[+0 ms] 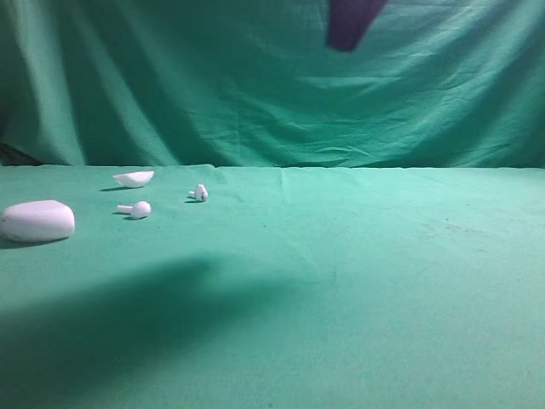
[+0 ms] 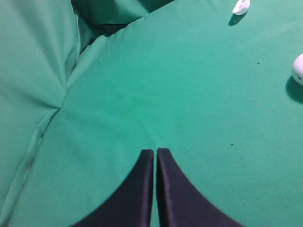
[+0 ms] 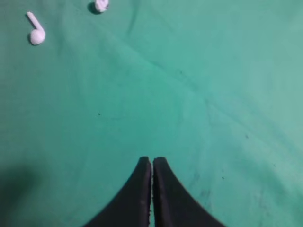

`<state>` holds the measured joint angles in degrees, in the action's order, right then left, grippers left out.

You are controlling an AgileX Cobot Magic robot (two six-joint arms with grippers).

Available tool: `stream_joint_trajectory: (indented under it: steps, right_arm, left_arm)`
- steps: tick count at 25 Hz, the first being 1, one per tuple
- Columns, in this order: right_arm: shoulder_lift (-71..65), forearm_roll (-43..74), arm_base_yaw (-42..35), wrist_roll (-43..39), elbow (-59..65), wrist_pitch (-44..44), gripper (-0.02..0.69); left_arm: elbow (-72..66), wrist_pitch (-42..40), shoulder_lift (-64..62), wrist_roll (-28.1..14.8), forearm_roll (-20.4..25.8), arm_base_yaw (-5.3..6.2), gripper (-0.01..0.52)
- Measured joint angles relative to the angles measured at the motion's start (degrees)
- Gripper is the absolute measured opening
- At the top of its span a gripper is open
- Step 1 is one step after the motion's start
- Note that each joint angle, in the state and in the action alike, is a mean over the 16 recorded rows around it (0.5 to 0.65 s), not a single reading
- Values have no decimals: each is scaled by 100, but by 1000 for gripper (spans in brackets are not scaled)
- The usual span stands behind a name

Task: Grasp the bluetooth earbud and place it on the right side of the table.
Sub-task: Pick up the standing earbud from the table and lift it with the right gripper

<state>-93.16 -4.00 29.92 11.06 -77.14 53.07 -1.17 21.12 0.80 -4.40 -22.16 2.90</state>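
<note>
Green cloth table (image 1: pixel 358 281), nothing grasped yet: my left gripper (image 2: pixel 155 152) and right gripper (image 3: pixel 152 161) both hover pinched closed and empty, the bluetooth earbud (image 1: pixel 136 209) lies far left near the case (image 1: pixel 37 221), so next I open and reach.

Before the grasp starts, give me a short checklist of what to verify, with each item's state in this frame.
1. Target visible: ok, bluetooth earbud lies on the table at left.
2. Lookalikes apart: ok, second earbud, case body and case lid do not touch it.
3. Right gripper free: ok, shut, holding nothing.
4. Left gripper free: ok, shut, holding nothing.
5. Jaws ready to grasp: not ok, both need opening.
6. Right-side drop area: ok, bare cloth.
</note>
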Motion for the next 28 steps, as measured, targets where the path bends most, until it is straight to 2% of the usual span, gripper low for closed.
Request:
stream_joint_trajectory:
  steps: [4, 7, 20, 23, 28]
  right_arm:
    - [-892, 176, 348, -186, -889, 214, 9]
    - [-1558, 200, 516, -220, -1576, 354, 49]
    - [-3926, 203, 768, -434, -4240, 779, 332]
    - [-4235, 203, 773, -491, -4553, 751, 362]
    - [-4538, 203, 776, -531, -4767, 587, 372]
  left_arm:
    - [0, 0, 0, 0, 0, 0, 0]
    - [0, 0, 0, 0, 0, 0, 0]
    - [0, 0, 0, 0, 0, 0, 0]
    - [0, 0, 0, 0, 0, 0, 0]
    - [0, 0, 0, 0, 0, 0, 0]
